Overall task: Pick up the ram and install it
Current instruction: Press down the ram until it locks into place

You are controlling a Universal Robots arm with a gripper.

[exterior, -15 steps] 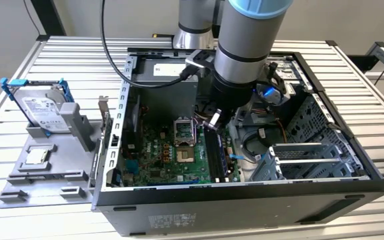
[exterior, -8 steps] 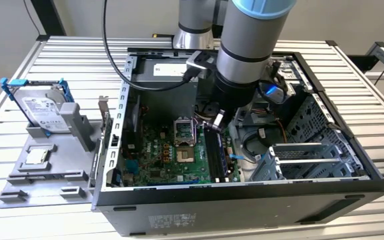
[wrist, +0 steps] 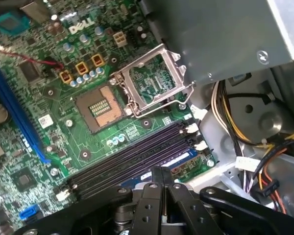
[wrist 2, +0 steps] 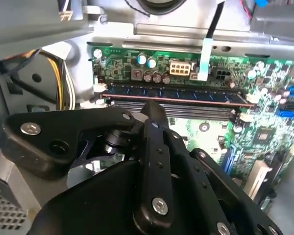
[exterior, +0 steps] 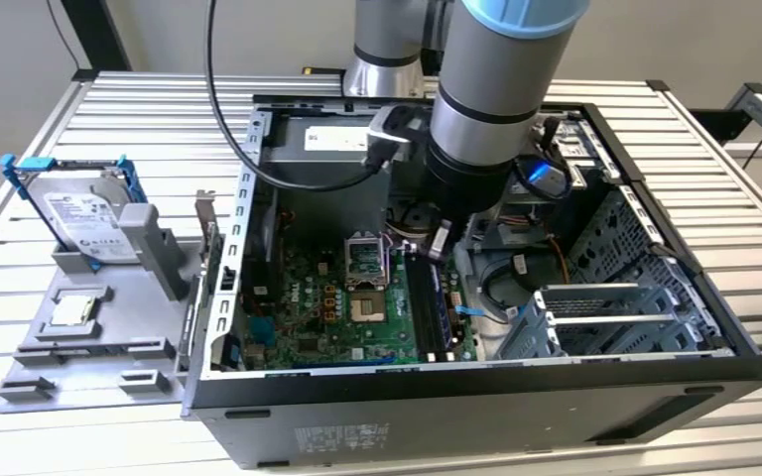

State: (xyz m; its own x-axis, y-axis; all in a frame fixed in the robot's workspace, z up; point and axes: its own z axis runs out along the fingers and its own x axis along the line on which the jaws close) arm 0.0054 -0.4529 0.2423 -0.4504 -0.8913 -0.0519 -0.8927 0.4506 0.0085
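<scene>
While the arm (exterior: 487, 109) reaches down into the open case (exterior: 487, 397), the gripper (wrist: 162, 172) sits low over the memory slots (wrist: 137, 156) on the motherboard (wrist: 54, 161), fingers pressed together with nothing visible between them. The ram (wrist 2: 174, 94) lies seated in a slot, shown clearest in the second wrist view as a long dark stick with a row of chips, just beyond the gripper tip (wrist 2: 154, 108); the first wrist view shows only a blue sliver of it (wrist: 183, 157) beside the empty slots. First wrist view alone shows the open CPU socket (wrist: 99, 106) with its raised metal frame (wrist: 152, 81), plus yellow and black cables (wrist: 235, 117). Exterior view alone shows the grey tray (exterior: 90, 337) at its left on the slatted table (exterior: 11, 436), with the hard drive (exterior: 83, 213) in a blue bracket and a small square chip (exterior: 72, 309). Drive label print is too small to read; other print left unread.
</scene>
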